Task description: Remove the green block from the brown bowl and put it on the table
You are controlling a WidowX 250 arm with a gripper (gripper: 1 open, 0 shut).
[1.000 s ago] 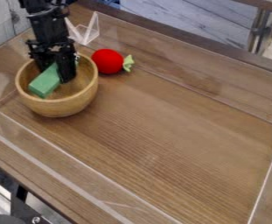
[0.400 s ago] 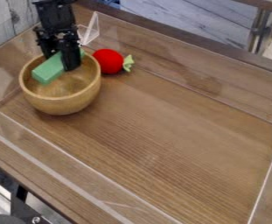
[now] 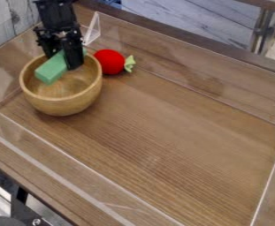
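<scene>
Black arm (image 3: 53, 12) ending in a black two-fingered pincer (image 3: 64, 57).

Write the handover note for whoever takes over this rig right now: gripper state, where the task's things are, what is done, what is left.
Gripper: shut on the green block, tilted, held over the brown bowl.
Bowl: on the table, at the back left; a red strawberry toy lies beside it.
Done: block grasped and raised about to rim level.
Left: carry it clear of the bowl, set it on bare table, release.
</scene>
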